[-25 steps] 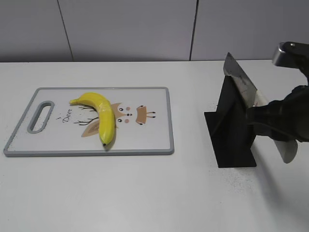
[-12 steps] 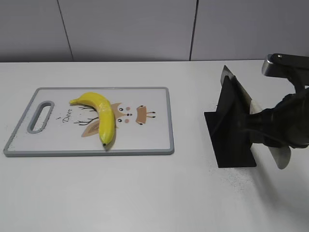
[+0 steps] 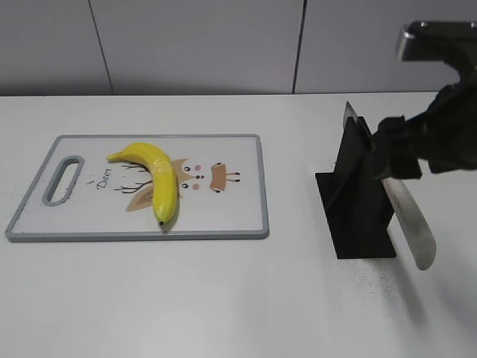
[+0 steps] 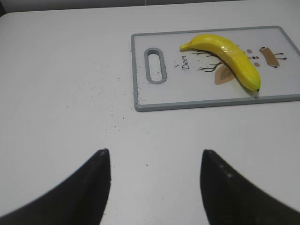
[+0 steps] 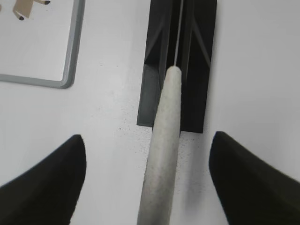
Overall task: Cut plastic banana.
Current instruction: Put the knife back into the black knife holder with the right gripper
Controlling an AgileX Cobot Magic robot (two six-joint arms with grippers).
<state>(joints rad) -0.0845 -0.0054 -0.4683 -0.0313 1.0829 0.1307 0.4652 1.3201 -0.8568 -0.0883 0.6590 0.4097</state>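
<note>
Two grippers were in play, and neither was at the fruit. The right gripper [image 3: 399, 156] hung over the black knife stand [image 3: 358, 201] at the right of the table [image 3: 223, 298]. The knife [image 5: 165, 154] ran between its fingers, pale handle toward the wrist camera and the thin blade edge pointing into the stand's slot; in the wrist view the fingers stood wide on either side of the handle, so they no longer pinched it. In the exterior view the handle slanted down past the stand's right side. The left gripper [image 4: 154, 178] hovered above bare table with its fingers spread, holding nothing.

Well apart to the left, the plastic banana [image 3: 153, 179] lay whole on the cutting board [image 3: 246, 186], curved across the printed deer. The knife was in the stand with the right gripper open around it, but I could not tell what stage the task was at or what was left of it.
</note>
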